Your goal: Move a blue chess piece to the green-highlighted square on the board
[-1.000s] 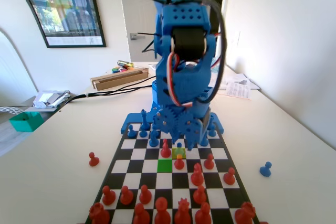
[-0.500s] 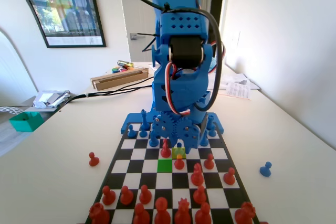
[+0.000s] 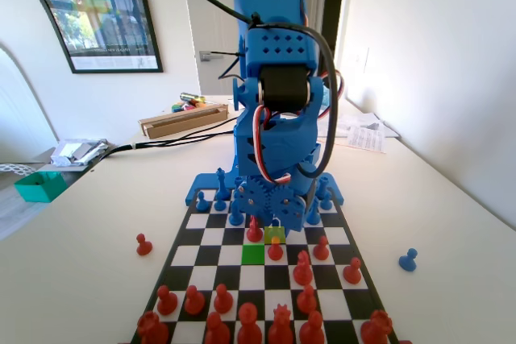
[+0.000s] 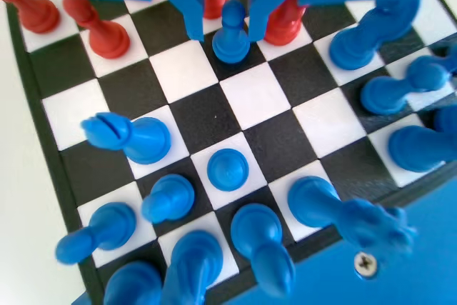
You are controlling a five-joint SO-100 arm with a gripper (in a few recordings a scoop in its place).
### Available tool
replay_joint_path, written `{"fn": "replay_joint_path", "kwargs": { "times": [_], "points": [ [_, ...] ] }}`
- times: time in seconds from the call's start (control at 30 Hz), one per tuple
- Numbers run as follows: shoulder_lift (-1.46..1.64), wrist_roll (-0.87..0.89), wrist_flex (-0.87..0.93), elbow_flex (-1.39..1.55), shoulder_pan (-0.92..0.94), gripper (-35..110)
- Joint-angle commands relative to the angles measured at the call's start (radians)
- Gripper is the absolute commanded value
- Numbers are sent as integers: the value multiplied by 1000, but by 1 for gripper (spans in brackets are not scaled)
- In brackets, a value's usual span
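In the wrist view a small blue pawn (image 4: 230,36) stands on a black square of the board (image 4: 253,94), red pieces just beyond it. My gripper (image 4: 225,30) is nearly shut, its two jaws hanging on either side of the pawn's head, the right jaw nearer; I cannot tell if it touches. In the fixed view the gripper (image 3: 274,217) is low over the yellow-green square (image 3: 276,236). The green-highlighted square (image 3: 253,254) lies one square nearer that camera and to the left, with nothing on it.
Red pawns (image 3: 255,231) (image 3: 276,250) stand right beside the two highlighted squares. Taller blue pieces (image 4: 128,138) and another blue pawn (image 4: 227,169) crowd the near rows in the wrist view. Off the board lie a blue pawn (image 3: 408,260) and a red pawn (image 3: 143,244).
The arm has sunk only very slightly over the board, with the gripper around the blue pawn. No piece has moved.
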Motion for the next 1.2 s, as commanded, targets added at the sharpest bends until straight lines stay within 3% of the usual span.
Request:
{"fn": "replay_joint_path", "kwargs": {
  "times": [0.0,0.33,0.7,1.17],
  "points": [
    [23,-28,2,3,-5,7],
    [29,-51,-5,-2,-14,1],
    [117,-43,256,-152,-40,1],
    [107,-52,337,-341,135,1]
  ]
}}
